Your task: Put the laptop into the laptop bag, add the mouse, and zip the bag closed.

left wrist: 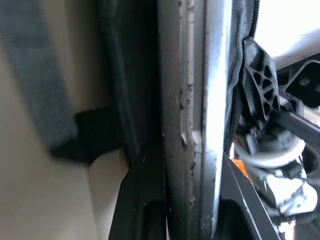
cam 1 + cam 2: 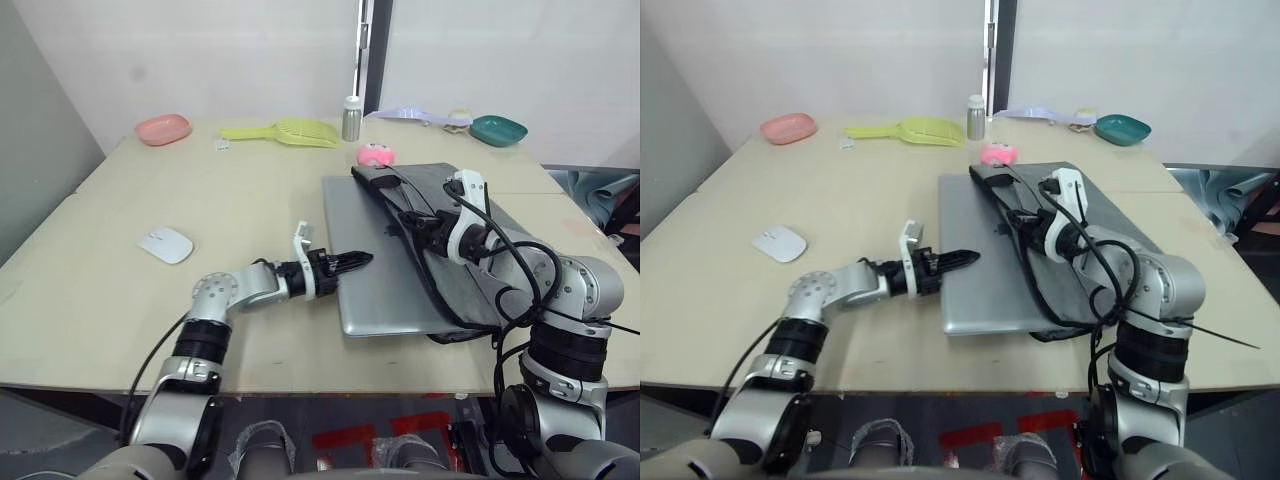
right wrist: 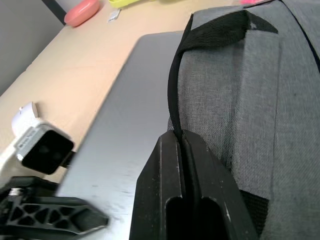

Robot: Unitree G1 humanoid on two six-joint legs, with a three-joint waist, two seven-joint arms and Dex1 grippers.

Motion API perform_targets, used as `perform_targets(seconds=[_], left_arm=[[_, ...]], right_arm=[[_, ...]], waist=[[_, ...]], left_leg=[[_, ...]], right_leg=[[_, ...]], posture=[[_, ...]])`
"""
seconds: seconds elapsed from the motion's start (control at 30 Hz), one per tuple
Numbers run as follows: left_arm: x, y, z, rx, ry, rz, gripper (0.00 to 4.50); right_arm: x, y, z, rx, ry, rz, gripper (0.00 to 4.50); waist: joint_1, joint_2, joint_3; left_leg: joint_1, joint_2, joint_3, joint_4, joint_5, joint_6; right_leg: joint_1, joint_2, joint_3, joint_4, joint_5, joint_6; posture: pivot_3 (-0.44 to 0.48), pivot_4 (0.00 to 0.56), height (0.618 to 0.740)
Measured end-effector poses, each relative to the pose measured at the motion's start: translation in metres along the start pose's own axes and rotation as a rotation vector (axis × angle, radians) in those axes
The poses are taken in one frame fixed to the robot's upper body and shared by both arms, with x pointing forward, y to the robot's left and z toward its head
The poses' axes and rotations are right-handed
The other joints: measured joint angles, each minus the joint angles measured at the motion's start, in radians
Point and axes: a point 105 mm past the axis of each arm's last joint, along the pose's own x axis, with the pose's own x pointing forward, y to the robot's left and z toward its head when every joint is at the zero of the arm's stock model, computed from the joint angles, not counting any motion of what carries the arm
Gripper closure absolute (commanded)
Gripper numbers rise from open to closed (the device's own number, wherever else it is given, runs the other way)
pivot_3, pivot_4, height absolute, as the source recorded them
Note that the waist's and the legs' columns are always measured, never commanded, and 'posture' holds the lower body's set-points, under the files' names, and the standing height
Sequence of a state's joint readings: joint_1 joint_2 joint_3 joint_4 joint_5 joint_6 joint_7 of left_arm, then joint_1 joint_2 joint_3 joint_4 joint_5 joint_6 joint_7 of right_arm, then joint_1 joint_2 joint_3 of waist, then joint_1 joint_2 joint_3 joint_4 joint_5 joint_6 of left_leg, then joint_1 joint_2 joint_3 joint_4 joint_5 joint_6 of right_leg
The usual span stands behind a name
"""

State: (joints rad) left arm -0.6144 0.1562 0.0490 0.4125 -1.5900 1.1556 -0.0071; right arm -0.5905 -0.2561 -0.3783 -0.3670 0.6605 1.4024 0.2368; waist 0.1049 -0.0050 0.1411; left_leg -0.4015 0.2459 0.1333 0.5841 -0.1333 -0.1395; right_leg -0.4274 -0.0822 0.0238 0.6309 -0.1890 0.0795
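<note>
The silver laptop (image 2: 385, 270) is held up off the table at its left edge, its right part tucked under the open flap of the grey laptop bag (image 2: 430, 180). My left gripper (image 2: 355, 262) is at the laptop's left edge; the left wrist view shows that edge (image 1: 195, 100) clamped between its two fingers. My right gripper (image 3: 180, 145) is shut on the black edging of the bag's opening, holding the upper side slightly raised over the laptop. The white mouse (image 2: 166, 244) rests on the table well to the left, apart from both grippers.
A pink plush toy (image 2: 376, 153) lies just behind the bag. Along the back edge stand a pink bowl (image 2: 163, 128), a yellow-green scoop (image 2: 285, 131), a metal bottle (image 2: 351, 120), a pale scoop (image 2: 410, 114) and a teal bowl (image 2: 498, 129).
</note>
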Motion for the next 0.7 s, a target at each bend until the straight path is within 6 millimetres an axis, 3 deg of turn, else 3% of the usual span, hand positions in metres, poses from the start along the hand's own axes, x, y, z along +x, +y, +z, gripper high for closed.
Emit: perform_targets(seconds=[0.43, 0.7], left_arm=[[0.023, -0.005, 0.008, 0.074, 0.077, 0.015, 4.15], [0.065, -0.015, -0.001, 0.081, 0.042, -0.024, 4.15]], right_arm=[[-0.003, 0.001, 0.004, 0.021, -0.030, -0.019, 4.48], [0.005, 0.018, 0.013, 0.105, -0.084, 0.031, 4.48]], waist=[[0.004, 0.001, 0.000], [0.008, 0.002, 0.001]], left_leg=[[-0.001, -0.001, 0.000, 0.000, 0.000, 0.000], [-0.001, -0.002, 0.000, -0.001, 0.000, 0.001]], right_leg=[[0.000, -0.001, 0.000, -0.001, 0.000, 0.000], [0.000, -0.003, -0.001, -0.001, 0.001, 0.000]], posture=[[0.000, 0.150, 0.740], [0.000, 0.150, 0.740]])
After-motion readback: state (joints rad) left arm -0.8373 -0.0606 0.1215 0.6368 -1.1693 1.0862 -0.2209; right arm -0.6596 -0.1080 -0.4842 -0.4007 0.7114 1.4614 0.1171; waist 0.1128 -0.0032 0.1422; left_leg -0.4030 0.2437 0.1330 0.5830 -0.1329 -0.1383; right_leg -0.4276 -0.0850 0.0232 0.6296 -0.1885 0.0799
